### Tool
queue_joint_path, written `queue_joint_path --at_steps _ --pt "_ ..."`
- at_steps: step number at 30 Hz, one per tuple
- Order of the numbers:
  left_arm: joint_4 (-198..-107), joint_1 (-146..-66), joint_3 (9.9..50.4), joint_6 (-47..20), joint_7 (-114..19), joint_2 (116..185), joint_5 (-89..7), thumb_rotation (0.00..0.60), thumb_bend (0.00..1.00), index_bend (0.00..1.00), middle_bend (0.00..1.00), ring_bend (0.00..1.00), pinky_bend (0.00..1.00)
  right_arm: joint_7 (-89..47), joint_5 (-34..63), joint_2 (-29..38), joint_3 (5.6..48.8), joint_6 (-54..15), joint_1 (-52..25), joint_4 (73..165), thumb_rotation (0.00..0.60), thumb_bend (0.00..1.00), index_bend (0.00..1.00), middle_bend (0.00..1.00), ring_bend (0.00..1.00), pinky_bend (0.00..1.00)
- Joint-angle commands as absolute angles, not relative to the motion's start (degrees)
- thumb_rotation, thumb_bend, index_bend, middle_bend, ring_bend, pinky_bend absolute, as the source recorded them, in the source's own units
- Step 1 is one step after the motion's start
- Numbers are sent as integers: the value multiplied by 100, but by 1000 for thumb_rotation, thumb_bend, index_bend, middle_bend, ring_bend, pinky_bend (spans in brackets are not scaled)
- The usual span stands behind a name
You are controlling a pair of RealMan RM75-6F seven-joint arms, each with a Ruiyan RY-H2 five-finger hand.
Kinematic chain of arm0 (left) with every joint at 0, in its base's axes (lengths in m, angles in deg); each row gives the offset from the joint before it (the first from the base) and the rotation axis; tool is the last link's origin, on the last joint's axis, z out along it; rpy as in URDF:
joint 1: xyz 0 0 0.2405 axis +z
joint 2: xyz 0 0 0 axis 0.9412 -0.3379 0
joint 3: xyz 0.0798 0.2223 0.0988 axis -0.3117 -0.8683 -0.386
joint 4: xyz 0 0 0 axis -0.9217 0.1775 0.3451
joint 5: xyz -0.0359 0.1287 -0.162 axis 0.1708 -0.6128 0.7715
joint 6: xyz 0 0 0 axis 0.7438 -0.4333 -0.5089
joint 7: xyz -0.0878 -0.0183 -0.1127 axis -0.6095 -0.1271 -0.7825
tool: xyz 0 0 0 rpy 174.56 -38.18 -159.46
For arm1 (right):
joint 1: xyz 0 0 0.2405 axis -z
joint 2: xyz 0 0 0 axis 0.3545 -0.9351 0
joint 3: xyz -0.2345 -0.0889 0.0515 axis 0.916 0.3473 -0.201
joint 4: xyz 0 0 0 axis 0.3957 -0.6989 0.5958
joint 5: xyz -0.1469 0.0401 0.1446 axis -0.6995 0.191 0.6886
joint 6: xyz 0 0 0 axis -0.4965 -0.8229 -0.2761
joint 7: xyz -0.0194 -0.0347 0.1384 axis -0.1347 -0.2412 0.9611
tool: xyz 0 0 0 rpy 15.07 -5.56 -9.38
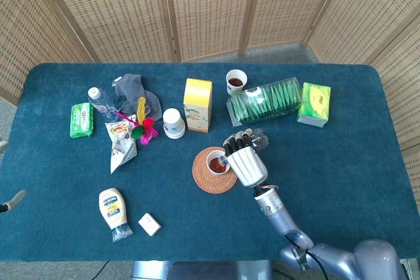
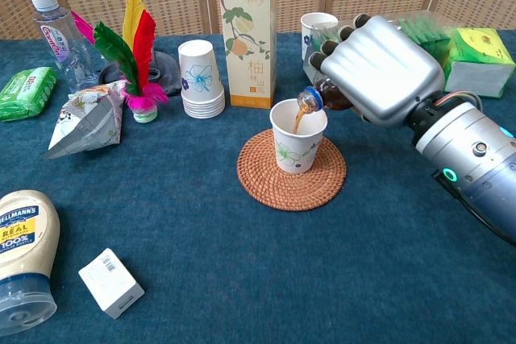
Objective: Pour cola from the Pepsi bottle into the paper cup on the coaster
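The right hand (image 2: pixel 375 70) was clamped around the Pepsi bottle (image 2: pixel 326 94), fingers (image 2: pixel 334 42) wrapped over its body. The bottle was held above the table (image 2: pixel 201 247), just right of the cup (image 2: pixel 297 136). Its long axis ran roughly left to right, tilted so that the open mouth pointed left and down over the cup rim, with the base hidden behind the hand on the right. A thin brown stream of cola (image 2: pixel 299 121) fell from the mouth into the cup. In the head view the hand (image 1: pixel 246 162) sat just right of the cup (image 1: pixel 217 161), which showed dark liquid inside.

The cup stood upright at the centre of the round woven coaster (image 2: pixel 266 183). Far of the coaster stood a yellow carton (image 2: pixel 247 34), with a stack of cups (image 2: pixel 201 78) to its left. A second cup (image 1: pixel 236 81) holding dark liquid stood at the far side, right of the carton.

The left hand appeared only at the left edge of the head view.
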State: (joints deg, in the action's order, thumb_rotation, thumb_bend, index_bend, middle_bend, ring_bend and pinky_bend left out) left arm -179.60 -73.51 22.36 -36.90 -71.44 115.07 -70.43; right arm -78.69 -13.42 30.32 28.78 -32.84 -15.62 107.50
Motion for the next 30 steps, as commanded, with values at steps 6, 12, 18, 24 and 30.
queue_joint_path --at_steps 6,12,18,24,30 --pt "-17963 -7352 2239 -3688 -7133 11508 -7038 600 290 0 0 0 0 -7912 -1384 3033 2878 -3302 -1576 10692 600 837 406 406 339 632" --pt "-17970 -7352 2236 -3682 -7120 11510 -7037 600 290 0 0 0 0 -7835 -1322 3067 2852 -3295 -1548 10684 600 838 407 406 338 631" --pt "-17980 -7356 2235 -3669 -7108 11509 -7030 600 290 0 0 0 0 -7641 -1213 3085 2784 -3264 -1531 10693 600 837 410 409 339 631" --pt "-17980 -7366 2237 -3643 -7099 11511 -7013 600 289 0 0 0 0 -7169 -983 3095 2686 -3265 -1425 10761 600 838 416 412 341 631" --pt "-18001 -7379 2228 -3607 -7060 11516 -7021 600 290 0 0 0 0 -6703 -861 3011 2673 -3296 -1307 10894 600 836 416 413 341 631"
